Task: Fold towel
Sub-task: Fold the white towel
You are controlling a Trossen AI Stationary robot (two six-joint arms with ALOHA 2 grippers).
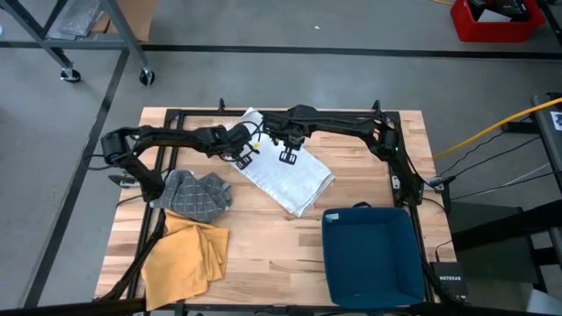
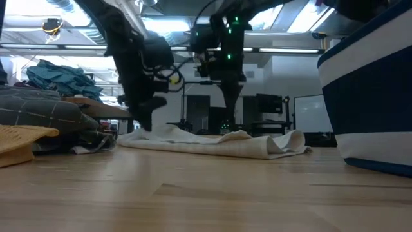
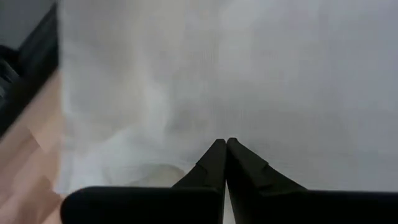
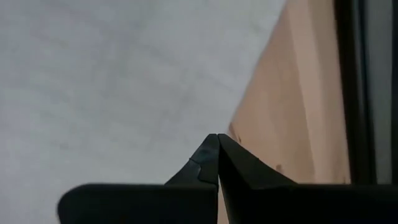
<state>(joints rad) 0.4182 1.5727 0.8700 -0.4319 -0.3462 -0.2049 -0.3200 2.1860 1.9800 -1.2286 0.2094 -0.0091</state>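
A white towel (image 1: 285,171) lies in a long folded strip, slanting from the table's far middle toward the near right; in the low view the towel (image 2: 212,142) lies flat with low creases. My left gripper (image 1: 242,159) is shut over the strip's left edge, its fingers (image 3: 225,149) pointing steeply down at the cloth. My right gripper (image 1: 288,156) is shut over the strip's right edge, where the right wrist view shows the towel (image 4: 124,81) next to bare wood. Nothing shows between either pair of fingers. My left gripper (image 2: 145,122) comes down to the towel's left end with shut fingers from above; whether they touch the cloth I cannot tell. My right gripper (image 2: 230,122) points down with its shut tips well above the towel's raised crease (image 2: 235,134); it does not touch.
A grey checked cloth (image 1: 198,193) and a yellow cloth (image 1: 184,254) lie at the near left. A dark blue bin (image 1: 373,254) stands at the near right. Black frame rails (image 1: 176,114) run along the table's edges. Bare wood shows in the near middle.
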